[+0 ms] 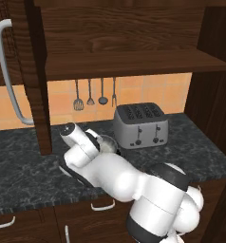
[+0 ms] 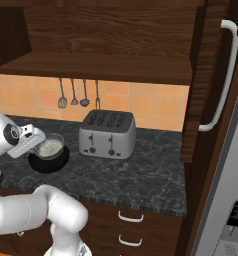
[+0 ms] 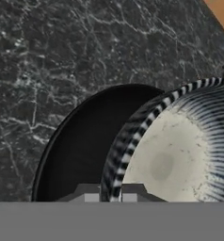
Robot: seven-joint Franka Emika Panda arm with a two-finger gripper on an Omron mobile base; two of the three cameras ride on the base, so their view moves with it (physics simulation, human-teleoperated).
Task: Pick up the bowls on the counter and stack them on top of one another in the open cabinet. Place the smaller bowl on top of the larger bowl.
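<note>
Fingers (image 3: 109, 194): nearly closed, pinching the rim of the small bowl (image 3: 180, 155), one tip inside, one outside. Small bowl: held over the black bowl (image 3: 81, 150). Black bowl: on the counter (image 3: 62, 56), left of the toaster (image 2: 107, 134).

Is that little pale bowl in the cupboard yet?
No. The smaller bowl is over the black bowl by the counter, its rim between the hand's fingertips.

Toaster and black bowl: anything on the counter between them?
Nothing: in the right base view, only bare counter separates the toaster from the larger bowl.
</note>
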